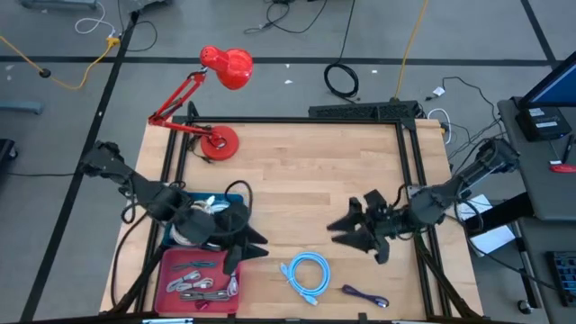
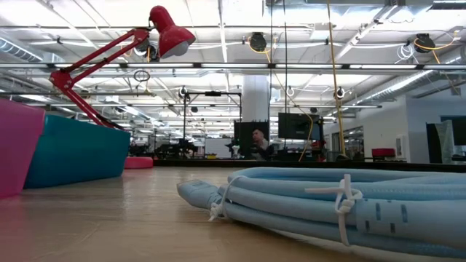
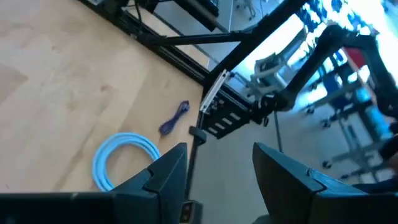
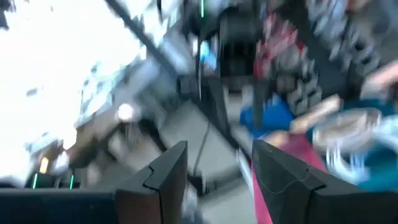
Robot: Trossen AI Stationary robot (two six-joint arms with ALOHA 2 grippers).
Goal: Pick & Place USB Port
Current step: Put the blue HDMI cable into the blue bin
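Observation:
A coiled light-blue cable [image 1: 306,274] [image 3: 124,158] [image 2: 328,207] lies flat on the wooden table near its front edge. A short purple cable [image 1: 364,295] [image 3: 175,118] lies to its right. Which of the things here is the USB port, I cannot tell. My left gripper [image 1: 247,249] [image 3: 217,168] hovers open above the table beside the teal bin [image 1: 236,191], left of the blue coil, with nothing between its fingers. My right gripper [image 1: 340,232] [image 4: 217,168] hovers open over the table right of centre, also with nothing in it. Neither gripper shows in the low view.
A pink tray [image 1: 164,286] [image 2: 18,145] with several loose cables stands at the front left, and the teal bin [image 2: 80,153] with white cables is just behind it. A red desk lamp [image 1: 225,67] [image 2: 171,33] stands at the far left. Black frame rails [image 1: 416,171] border the table.

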